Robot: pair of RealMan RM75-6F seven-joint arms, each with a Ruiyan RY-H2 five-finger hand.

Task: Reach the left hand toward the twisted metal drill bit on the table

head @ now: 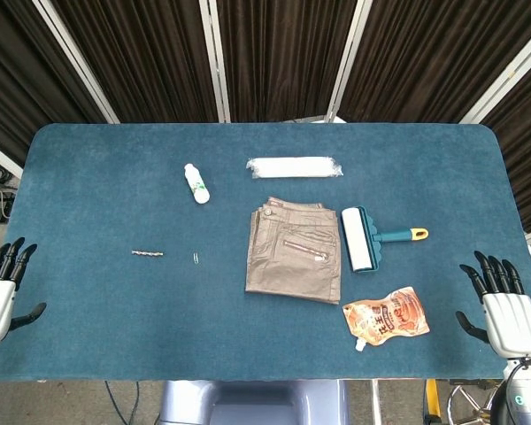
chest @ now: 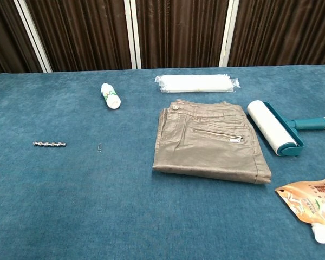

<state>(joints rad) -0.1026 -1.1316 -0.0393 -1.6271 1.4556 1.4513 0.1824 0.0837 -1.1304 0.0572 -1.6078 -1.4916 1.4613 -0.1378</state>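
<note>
**Left hand waits at the table edge, drill bit out ahead**

From the head view, I judge the reach is at its very start. My left hand [head: 0, 288] sits at the near left corner of the table [head: 88, 177], palm down, fingers straight and apart, thumb out to the side, holding nothing. My right hand [head: 504, 305] mirrors it at the near right corner, fingers likewise spread and empty. The drill bit [head: 148, 253] lies flat on the blue cloth, its length running left to right, well apart from my left fingers, further in over the table and toward the middle. A small paper clip [head: 197, 258] rests just to the right of it, and a little white bottle [head: 196, 183] lies further back. Nothing stands between my hand and the bit, so the next move, as I read it, calls for carrying the hand forward and inward over the cloth, staying low and stopping short of the clip.

From the chest view, neither of my hands shows at all. The drill bit [chest: 49, 144] appears as a thin twisted metal rod on the left part of the table, with the clip [chest: 99, 147] near its right end and the bottle [chest: 110, 96] behind. The folded trousers [chest: 208, 142], lint roller [chest: 274, 135], plastic-wrapped packet [chest: 196, 83] and orange pouch [chest: 311, 204] all lie off to the right, well clear of the path my left hand would take.
</note>
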